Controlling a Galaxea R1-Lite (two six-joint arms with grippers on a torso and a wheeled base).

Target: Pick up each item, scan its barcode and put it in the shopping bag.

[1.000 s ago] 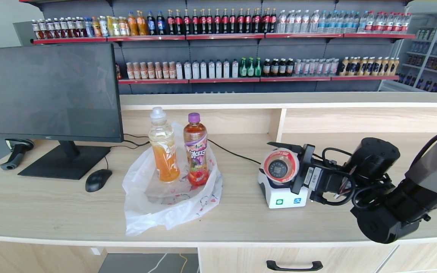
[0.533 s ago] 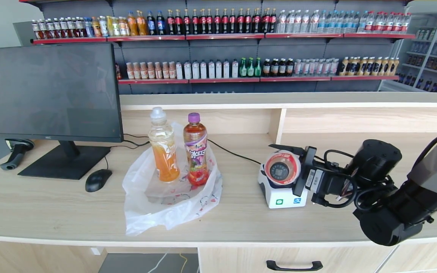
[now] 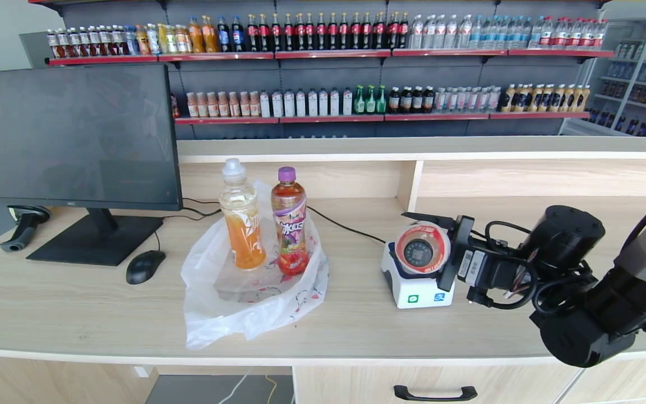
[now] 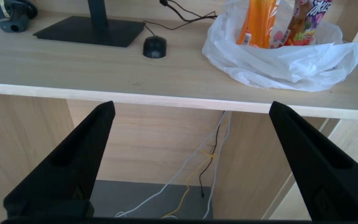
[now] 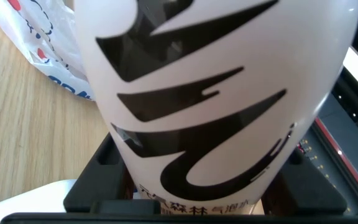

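One: Two pairs of jaws, so what has each got?

Two: The right jaws are clamped across the body of a white drink bottle [image 3: 421, 248], which lies on its side with its red-rimmed base facing back toward the head camera. The left jaws are spread wide with nothing between them, hanging in front of the edge of the counter [image 4: 166, 74].

One: Where exactly is the bottle?

Two: It's in the air just over the white scanner [image 3: 417, 292]; I cannot tell whether they touch. It's well apart from the shopping bag [image 3: 255, 308], which lies open on the counter with an orange bottle [image 3: 241, 224] and a purple-capped bottle [image 3: 290, 224] standing in it.

One: How will it handle?

Two: I'd judge it to have some weight, with a thin wall that could dent under a hard squeeze. Its side looks smooth, glossy and curved, so it may slide in the grip.

One: Best place to hold?

Two: Around the middle of the body, firm but gentle. For the bag, I'd turn it upright and set it beside the bottles, since a bottle on soft plastic could tip.
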